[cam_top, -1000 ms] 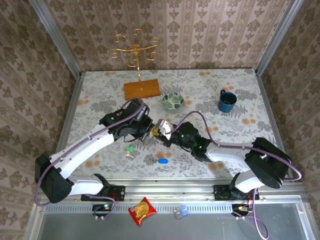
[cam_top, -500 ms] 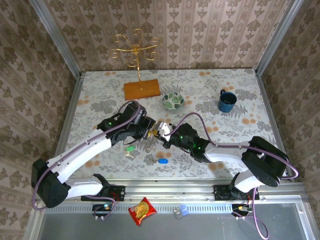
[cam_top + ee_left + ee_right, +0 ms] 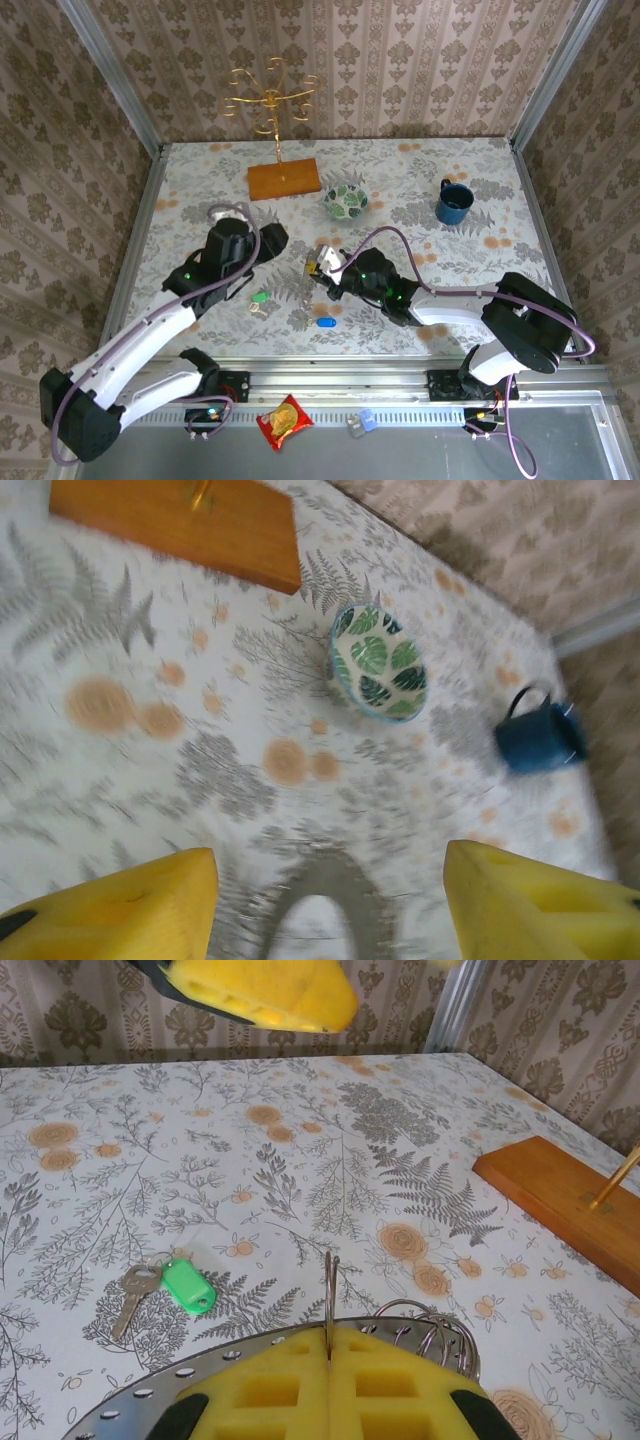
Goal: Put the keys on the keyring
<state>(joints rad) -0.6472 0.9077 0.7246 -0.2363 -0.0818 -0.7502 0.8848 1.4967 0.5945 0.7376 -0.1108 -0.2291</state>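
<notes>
My right gripper [image 3: 330, 1360] is shut, its yellow pads [image 3: 400, 1390] clamping a thin upright split ring of the keyring [image 3: 330, 1280]. The keyring's flat grey band with holes [image 3: 150, 1385] curves just in front of the pads, with several small rings beside it. In the top view the keyring [image 3: 316, 266] is at the right gripper [image 3: 325, 268]. The green-headed key [image 3: 188, 1285] lies flat on the table [image 3: 200, 190], left of the gripper; the blue-headed key [image 3: 325, 322] lies nearer the front edge. My left gripper [image 3: 330, 910] is open and holds nothing, hovering left of the blurred keyring [image 3: 330, 875].
A green-and-white patterned bowl [image 3: 345, 201] and a blue mug [image 3: 453, 202] stand at the back. A wooden base [image 3: 284, 179] carries a gold stand. The table is walled on three sides. A red snack packet [image 3: 285, 420] lies off the table by the arm bases.
The left gripper opened, let go of the keyring and drew back to the left. The right gripper closed on the keyring's split ring and stays there.
</notes>
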